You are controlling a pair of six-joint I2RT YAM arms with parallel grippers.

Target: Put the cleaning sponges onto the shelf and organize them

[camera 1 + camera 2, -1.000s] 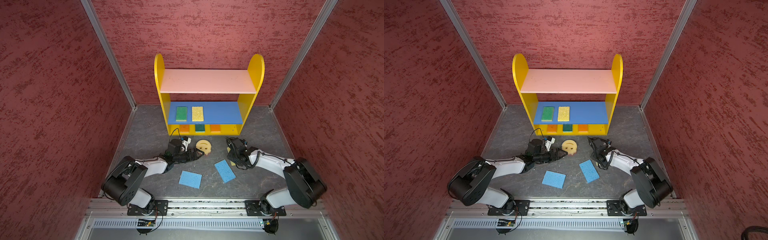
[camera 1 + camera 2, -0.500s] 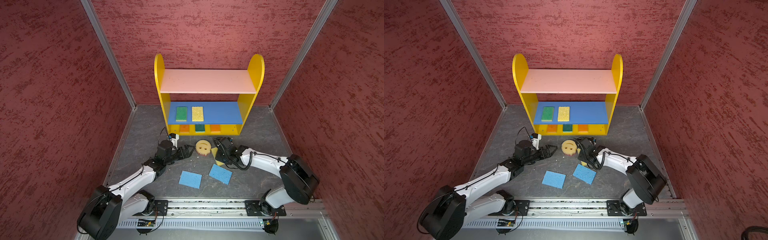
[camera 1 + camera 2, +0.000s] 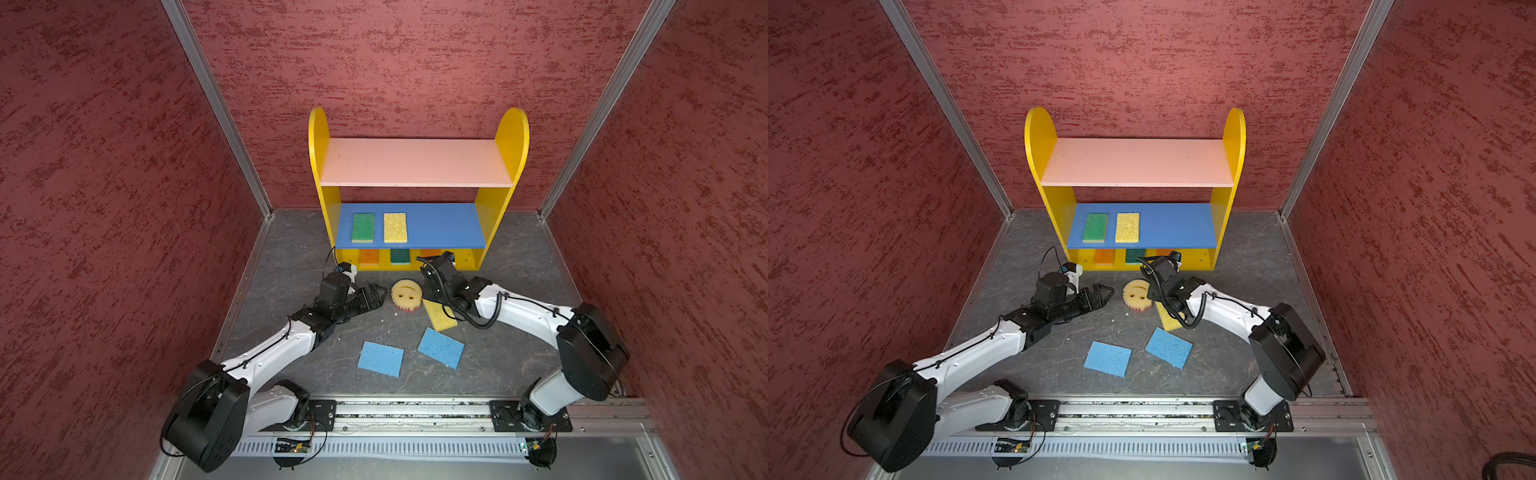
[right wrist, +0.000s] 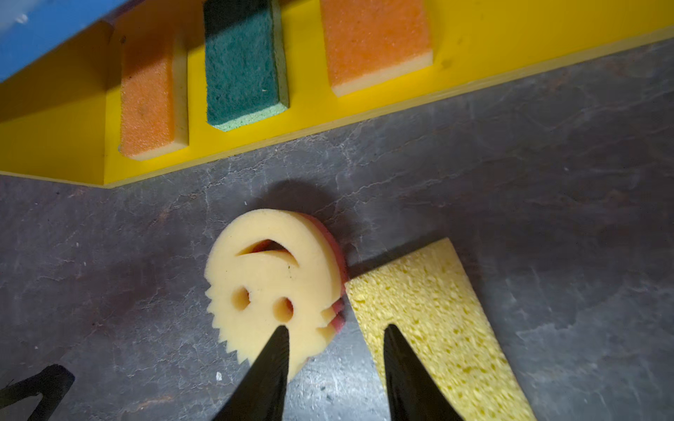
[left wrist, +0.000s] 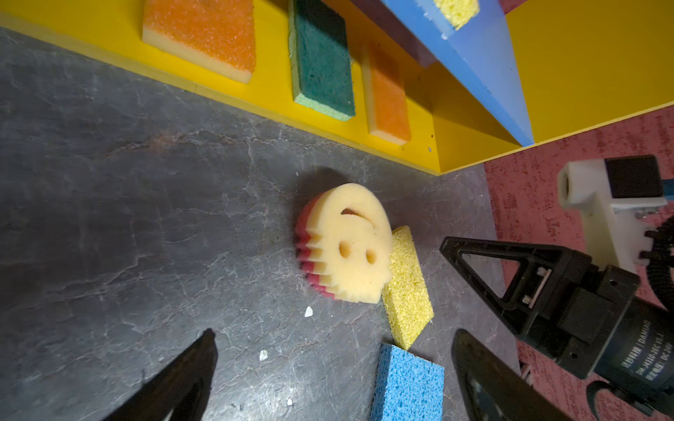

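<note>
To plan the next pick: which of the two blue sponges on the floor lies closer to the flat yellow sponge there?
The right blue sponge, tilted, its corner almost at the yellow sponge. The left blue sponge lies apart.

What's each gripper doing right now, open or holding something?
Left gripper: wide open, empty.
Right gripper: partly open, empty, beside the smiley sponge.

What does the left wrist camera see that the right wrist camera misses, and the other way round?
Only the left wrist view shows a blue sponge on the floor and a shelved yellow sponge on the blue board. Only the right wrist view shows both fingers of the right gripper, spread with nothing between. Both show the smiley sponge against a loose yellow sponge, plus two orange sponges flanking a dark green sponge on the yellow bottom board.
</note>
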